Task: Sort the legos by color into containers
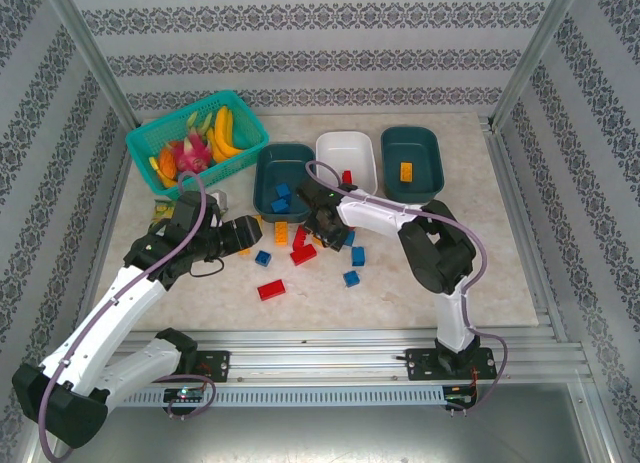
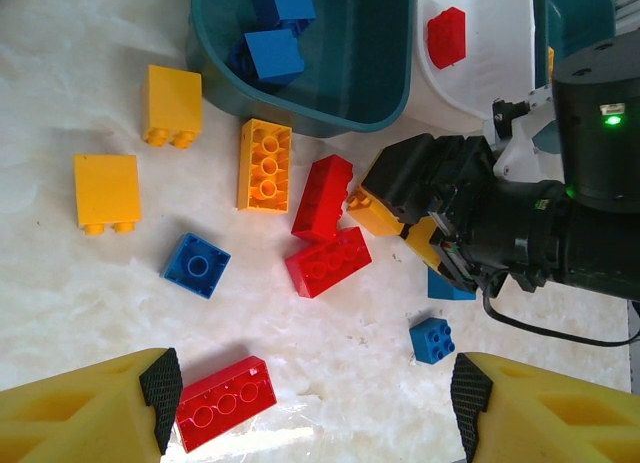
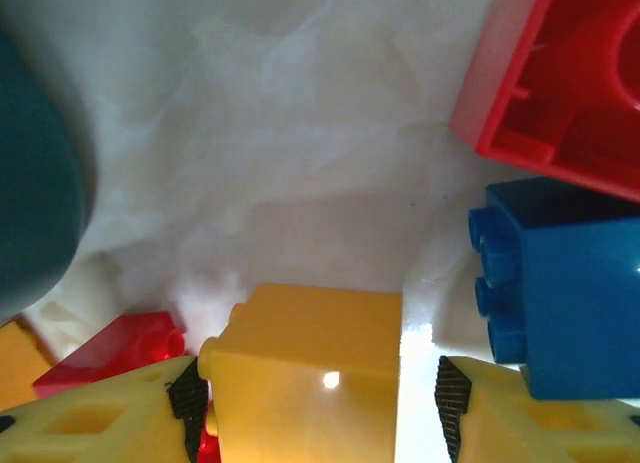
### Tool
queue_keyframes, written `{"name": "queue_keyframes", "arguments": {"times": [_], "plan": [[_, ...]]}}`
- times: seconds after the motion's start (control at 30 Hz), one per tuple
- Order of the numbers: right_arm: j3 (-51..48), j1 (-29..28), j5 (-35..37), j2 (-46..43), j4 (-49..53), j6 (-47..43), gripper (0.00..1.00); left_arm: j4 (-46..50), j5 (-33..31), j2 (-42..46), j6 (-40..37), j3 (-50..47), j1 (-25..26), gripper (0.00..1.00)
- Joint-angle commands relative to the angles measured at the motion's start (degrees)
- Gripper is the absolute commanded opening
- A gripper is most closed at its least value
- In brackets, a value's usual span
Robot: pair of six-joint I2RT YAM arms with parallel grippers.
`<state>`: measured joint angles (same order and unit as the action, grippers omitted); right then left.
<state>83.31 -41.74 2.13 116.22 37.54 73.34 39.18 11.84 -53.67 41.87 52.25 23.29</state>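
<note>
Loose legos lie mid-table: orange-yellow bricks [image 2: 264, 165], red ones [image 2: 327, 262] and blue ones [image 2: 197, 265]. The left dark teal tray [image 1: 262, 186] holds blue bricks [image 2: 273, 53]. A red brick [image 1: 347, 177] lies in the white tray [image 1: 330, 146], and an orange one [image 1: 406, 170] in the right teal tray [image 1: 430, 146]. My left gripper [image 2: 310, 393] hovers open over bare table, a red brick [image 2: 225, 401] beside its left finger. My right gripper [image 3: 315, 398] is low and open around a yellow brick [image 3: 310, 353]; the left pad touches it and a gap shows at the right pad.
A bright teal mesh basket [image 1: 150, 138] with toy fruit stands at the back left. A blue brick [image 3: 570, 293] and a red brick [image 3: 560, 83] lie close to my right gripper. The right arm's black body [image 2: 540, 223] crowds the brick pile.
</note>
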Motion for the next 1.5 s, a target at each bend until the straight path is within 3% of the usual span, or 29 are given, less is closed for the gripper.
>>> {"name": "queue_keyframes", "arguments": {"times": [0.0,0.1,0.27,0.57,0.7,0.83,0.97,1.13,1.33,1.47], "plan": [[1.3,0.6,1.7,0.9,0.6,0.0,0.59,0.9,0.6,0.1,-0.4,1.3,0.6,0.74],[2.5,0.6,1.3,2.3,0.6,-1.0,0.54,0.7,0.8,0.1,-0.4,1.2,0.6,0.74],[2.5,0.6,0.9,1.9,0.8,-1.6,0.37,0.8,1.0,0.1,-0.4,1.1,0.6,0.74],[-1.7,0.3,3.6,-12.4,3.2,-7.5,0.29,-4.7,4.9,-3.0,0.7,2.5,0.8,0.74],[-4.2,4.9,5.5,-21.4,4.5,-12.8,0.27,-9.3,6.5,-8.9,0.4,5.8,2.4,0.74],[-4.5,14.9,3.9,-25.4,5.6,-21.4,0.26,-13.2,7.8,-17.3,-0.3,9.7,5.4,0.73],[-1.3,24.4,0.9,-22.6,5.7,-31.5,0.26,-17.1,8.5,-24.0,0.0,13.4,7.1,0.73],[7.6,33.0,-4.2,-12.0,9.1,-40.6,0.26,-19.2,9.1,-31.7,-0.2,19.3,8.4,0.73],[19.6,36.6,-8.5,1.4,16.3,-47.2,0.25,-19.3,9.7,-39.3,-0.6,26.3,10.1,0.73],[22.1,37.2,-7.5,6.1,17.1,-48.9,0.25,-19.8,9.8,-42.5,-0.3,29.0,10.8,0.73]]}}
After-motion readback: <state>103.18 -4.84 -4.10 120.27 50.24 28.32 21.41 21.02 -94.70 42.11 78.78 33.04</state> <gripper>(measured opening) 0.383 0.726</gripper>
